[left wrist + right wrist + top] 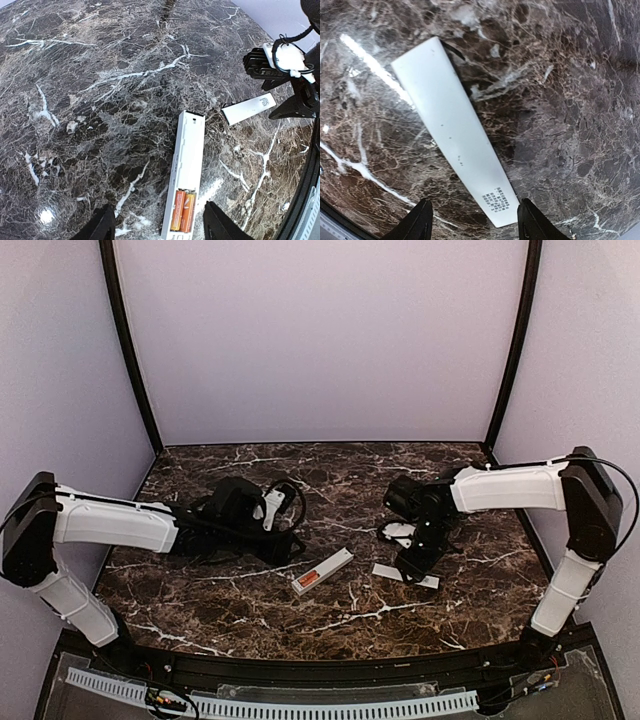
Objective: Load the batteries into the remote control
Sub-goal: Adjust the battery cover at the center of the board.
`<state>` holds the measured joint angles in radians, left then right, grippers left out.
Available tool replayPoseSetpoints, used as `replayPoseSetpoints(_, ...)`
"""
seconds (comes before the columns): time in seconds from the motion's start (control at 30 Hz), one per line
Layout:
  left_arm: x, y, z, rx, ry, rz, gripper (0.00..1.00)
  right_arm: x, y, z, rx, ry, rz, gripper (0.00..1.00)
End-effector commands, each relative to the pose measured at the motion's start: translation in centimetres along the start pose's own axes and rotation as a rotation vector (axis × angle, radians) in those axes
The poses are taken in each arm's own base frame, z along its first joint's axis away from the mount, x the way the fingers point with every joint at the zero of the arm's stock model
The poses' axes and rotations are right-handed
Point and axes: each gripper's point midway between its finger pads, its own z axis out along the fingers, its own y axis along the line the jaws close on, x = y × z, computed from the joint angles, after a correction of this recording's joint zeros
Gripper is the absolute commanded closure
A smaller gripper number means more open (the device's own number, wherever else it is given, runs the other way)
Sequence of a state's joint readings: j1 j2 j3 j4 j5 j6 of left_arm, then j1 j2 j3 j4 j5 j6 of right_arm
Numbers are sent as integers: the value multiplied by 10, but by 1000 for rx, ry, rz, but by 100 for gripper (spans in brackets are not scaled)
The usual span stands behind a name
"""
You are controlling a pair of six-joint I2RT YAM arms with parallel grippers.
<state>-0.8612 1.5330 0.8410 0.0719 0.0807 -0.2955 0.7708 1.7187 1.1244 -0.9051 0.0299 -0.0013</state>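
Top external view has just one remote control point(323, 570) lying at a slant on the dark marble table point(230, 605), pretty much between the two arms. Left wrist view is where you get the good look: both batteries point(183, 211), so two total, sit side by side in the recess at the near end of the remote, orange-red and lined up along its length. The left gripper point(159, 227) is spread wide with a finger on either side of that battery end, and it isn't gripping anything. I can't tell whether the fingers actually touch the remote. There's also one thin flat white cover strip point(455, 130) lying on the marble off to the remote's right, close by but not touching it. The right gripper point(475, 222) hangs right over that strip with its jaws apart too. The end with the little printed patch sits between the fingers, which aren't clamped on it.
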Motion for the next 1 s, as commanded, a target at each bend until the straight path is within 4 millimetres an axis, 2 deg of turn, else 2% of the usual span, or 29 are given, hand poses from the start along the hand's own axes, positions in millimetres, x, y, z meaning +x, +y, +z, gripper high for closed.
replayPoseSetpoints(0.0,-1,-4,-11,28,-21,6,39,9,-13,8,38,62,28,44)
replayPoseSetpoints(0.1,3,-4,-11,36,-13,3,39,11,-19,14,47,85,41,44)
replayPoseSetpoints(0.3,7,-3,-13,32,-2,-4,36,16,-17,23,29,113,20,49)
replayPoseSetpoints(0.53,8,0,-11,15,7,-3,30,21,-7,31,-32,129,11,56)
replayPoseSetpoints(0.8,17,6,-6,-16,57,-22,23,19,20,37,-182,136,-6,63)
replayPoseSetpoints(0.97,22,11,-3,-29,70,-42,22,21,24,40,-152,154,-34,70)
